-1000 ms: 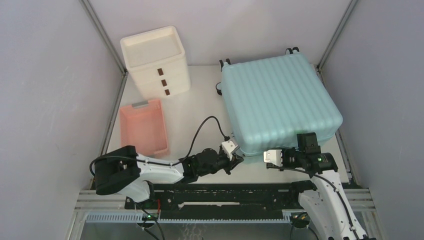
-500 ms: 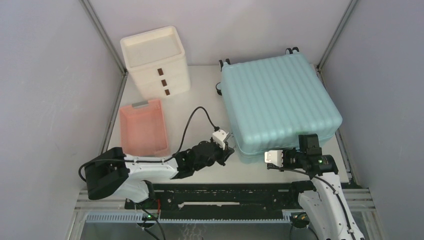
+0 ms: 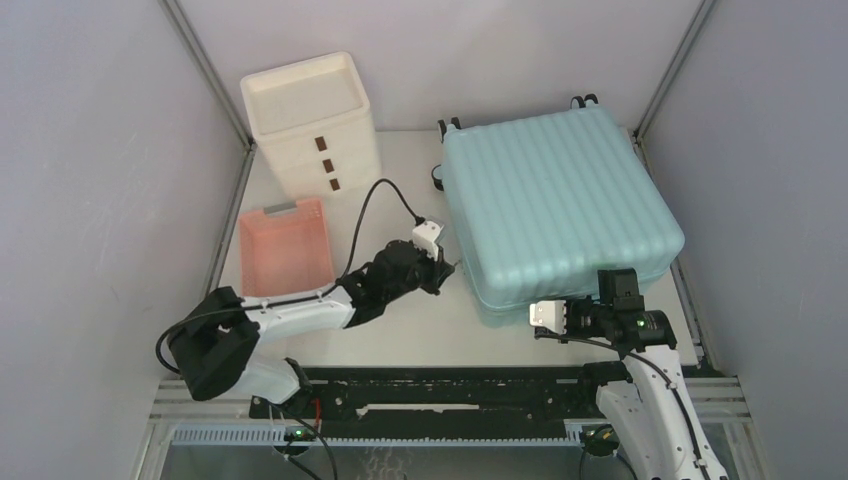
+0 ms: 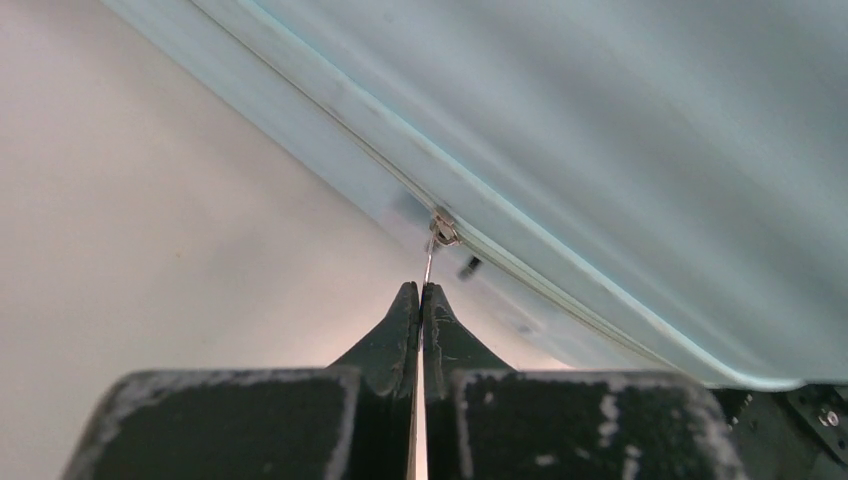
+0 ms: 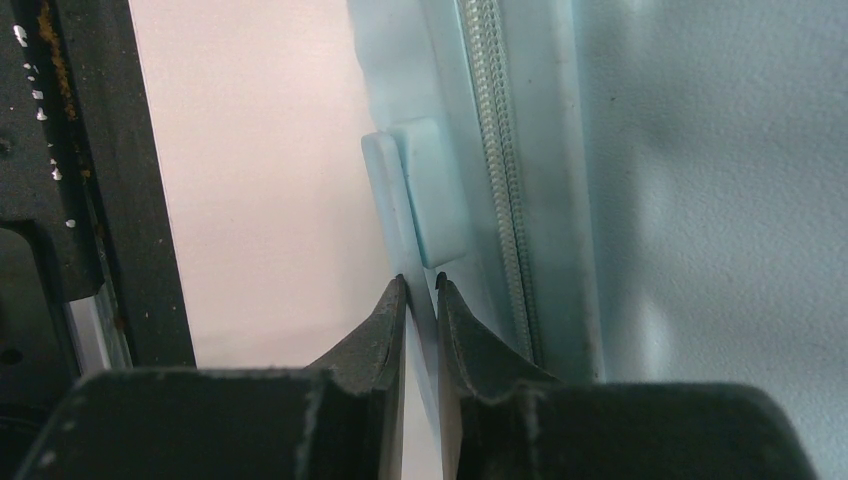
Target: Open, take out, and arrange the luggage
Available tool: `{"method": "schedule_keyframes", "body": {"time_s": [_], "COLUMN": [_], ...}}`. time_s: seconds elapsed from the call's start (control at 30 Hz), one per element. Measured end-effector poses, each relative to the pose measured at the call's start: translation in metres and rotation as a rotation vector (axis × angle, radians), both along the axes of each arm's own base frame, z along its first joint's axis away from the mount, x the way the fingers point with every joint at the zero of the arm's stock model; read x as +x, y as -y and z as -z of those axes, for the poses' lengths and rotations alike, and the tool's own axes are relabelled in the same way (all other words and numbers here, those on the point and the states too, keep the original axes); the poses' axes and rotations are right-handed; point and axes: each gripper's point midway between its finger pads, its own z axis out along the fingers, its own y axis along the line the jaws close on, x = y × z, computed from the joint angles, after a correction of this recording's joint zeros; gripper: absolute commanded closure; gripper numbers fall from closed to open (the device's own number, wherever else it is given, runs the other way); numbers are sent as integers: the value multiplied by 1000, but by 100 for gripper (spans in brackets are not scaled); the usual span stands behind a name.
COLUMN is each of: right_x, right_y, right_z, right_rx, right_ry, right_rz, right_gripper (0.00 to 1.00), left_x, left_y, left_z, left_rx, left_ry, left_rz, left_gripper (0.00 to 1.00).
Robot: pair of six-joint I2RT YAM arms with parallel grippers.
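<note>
Two edges of the shut luggage (image 3: 560, 205), at the bench's (image 3: 400, 340) 1 o'clock corner, are gripped: left fingers (image 4: 408, 308) pressed together on the 9 o'clock zipper pull (image 4: 430, 258), right fingers (image 5: 392, 312) pinching a 6 o'clock tab (image 5: 415, 190). Bench separates it from the pink basket (image 3: 285, 255).

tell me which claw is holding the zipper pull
The left claw: it is shut on the thin metal zipper pull at the left edge of the suitcase. The right claw instead pinches a flat pale blue tab on the near side.
</note>
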Motion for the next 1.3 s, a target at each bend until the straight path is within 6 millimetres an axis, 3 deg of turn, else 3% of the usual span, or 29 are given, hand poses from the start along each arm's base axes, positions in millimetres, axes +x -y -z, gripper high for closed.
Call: {"method": "schedule_keyframes", "body": {"time_s": [0.8,0.97,1.3], "right_x": [0,0,0], "right_y": [0,0,0], "right_z": [0,0,0], "right_rx": [8,9,10], "right_ry": [-1,-1,-2], "right_rz": [3,4,5], "right_gripper": [84,84,84], "left_x": [119,152,192], "left_y": [-23,-28,-34], "left_z": [-1,-4,-7], "left_rx": [47,52,56], "left_ry": [-68,-85,-121], "left_rz": [-154,-200,-243], "left_gripper": [100,100,100]}}
